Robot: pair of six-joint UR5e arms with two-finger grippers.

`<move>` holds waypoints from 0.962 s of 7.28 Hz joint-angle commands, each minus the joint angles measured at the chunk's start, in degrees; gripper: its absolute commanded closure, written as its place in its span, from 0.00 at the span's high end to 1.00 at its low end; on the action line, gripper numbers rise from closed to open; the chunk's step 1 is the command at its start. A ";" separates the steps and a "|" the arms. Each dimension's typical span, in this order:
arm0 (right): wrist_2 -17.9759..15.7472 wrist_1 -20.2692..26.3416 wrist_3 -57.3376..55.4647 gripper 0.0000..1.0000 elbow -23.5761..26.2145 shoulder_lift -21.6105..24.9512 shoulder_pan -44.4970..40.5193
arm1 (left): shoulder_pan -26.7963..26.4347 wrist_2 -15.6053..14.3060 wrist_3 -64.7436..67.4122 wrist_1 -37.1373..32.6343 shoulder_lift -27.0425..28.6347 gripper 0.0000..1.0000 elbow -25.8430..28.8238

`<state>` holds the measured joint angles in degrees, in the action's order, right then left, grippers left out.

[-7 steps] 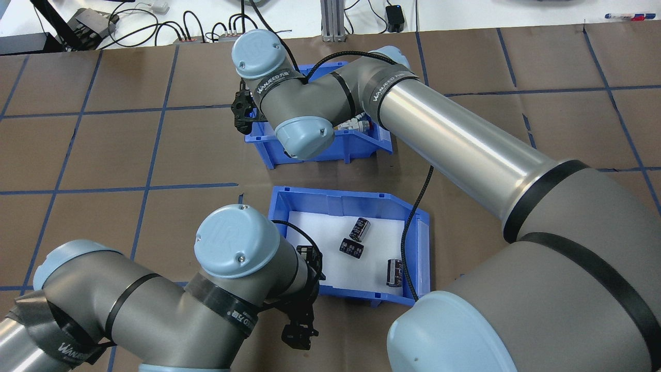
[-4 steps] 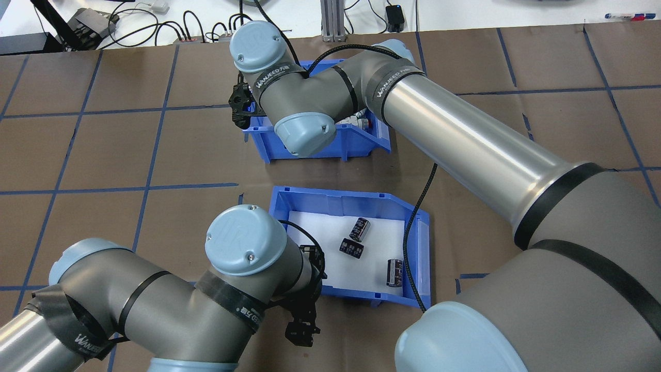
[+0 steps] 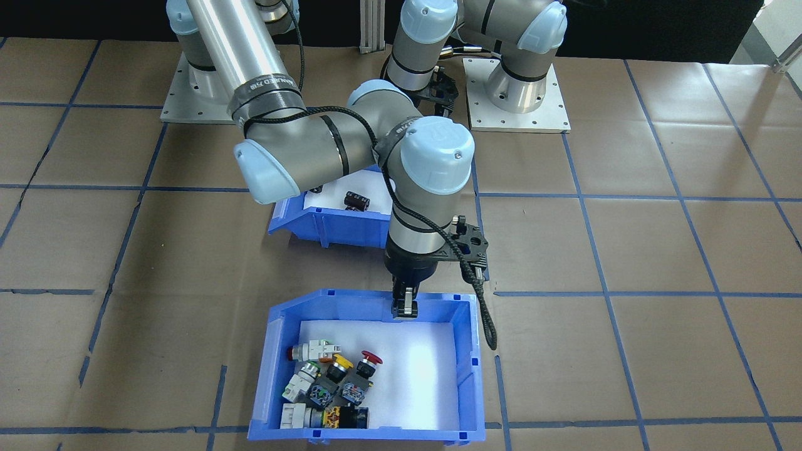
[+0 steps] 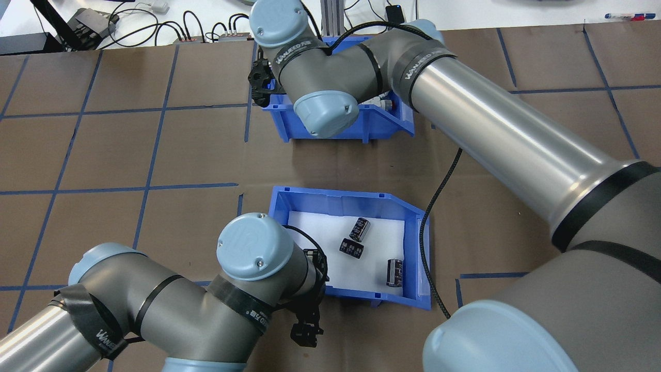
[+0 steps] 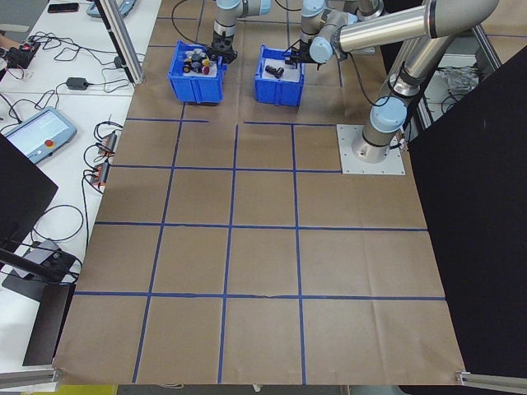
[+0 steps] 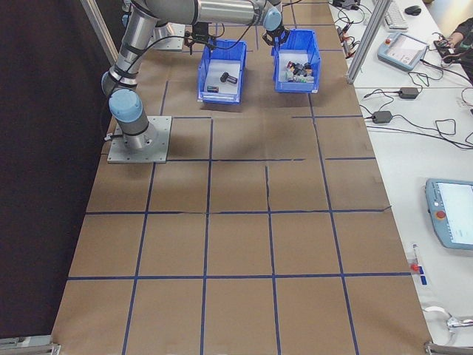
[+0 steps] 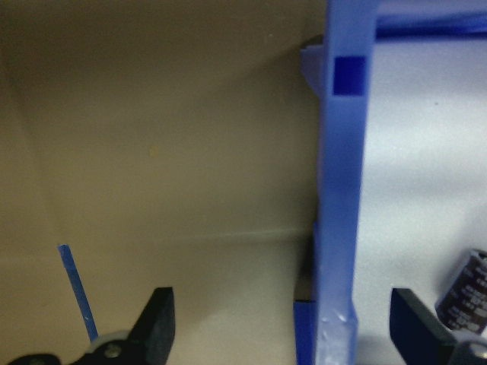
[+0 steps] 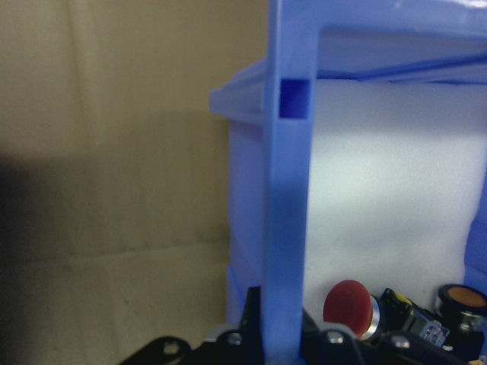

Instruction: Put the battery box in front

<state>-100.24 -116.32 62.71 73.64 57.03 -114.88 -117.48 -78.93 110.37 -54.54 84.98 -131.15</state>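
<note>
My right gripper [image 3: 404, 309] is clamping the switch bin [image 3: 474, 351] wall; my left gripper [image 7: 281, 334] is straddling the battery box [image 4: 413, 217] wall, jaws apart.

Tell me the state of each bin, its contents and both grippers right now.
battery box: flat on the table, not gripped
cells: three, loose on the box's white foam
switch bin: clamped at one wall's rim
push-button switches: heaped in one corner of their bin
left gripper: open, fingers straddling a battery box wall
right gripper: shut on the switch bin's wall
</note>
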 commanded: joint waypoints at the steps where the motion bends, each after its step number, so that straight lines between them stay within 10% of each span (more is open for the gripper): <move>1: -0.22 3.28 4.23 0.00 0.19 3.51 6.48 | -0.55 0.09 0.54 5.67 2.21 0.73 -2.01; 3: -0.57 4.88 10.74 0.00 2.11 7.63 13.16 | -0.56 0.70 0.90 7.77 2.47 0.09 -2.18; 7: 0.57 2.69 24.52 0.00 18.77 21.06 23.97 | 0.76 -0.17 -1.99 7.97 -2.78 0.00 -0.52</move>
<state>-100.18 -112.47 82.56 86.07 73.15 -94.57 -117.41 -78.75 109.58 -45.96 84.17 -132.47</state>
